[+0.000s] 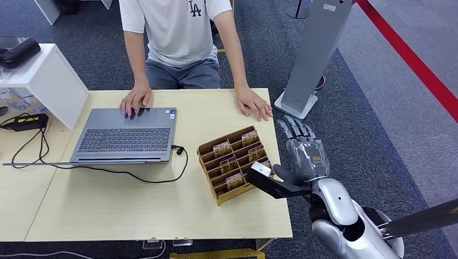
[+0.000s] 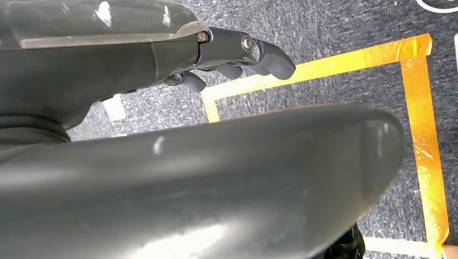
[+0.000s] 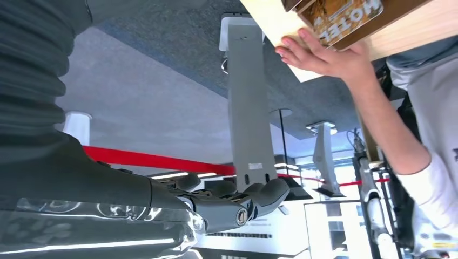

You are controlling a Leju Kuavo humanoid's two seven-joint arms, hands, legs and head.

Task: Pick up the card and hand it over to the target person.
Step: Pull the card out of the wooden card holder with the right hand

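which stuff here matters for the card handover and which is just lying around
Job: cards in the wooden card holder; right hand, open beside it; person at the table.

Lying about: laptop, its cable, grey stand.

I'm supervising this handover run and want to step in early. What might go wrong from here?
The right hand hangs open beside the wooden card holder at the table's edge: a sideways approach might push it. The cards sit tightly in slots, so a pinch may slip. The person's hand rests nearby.
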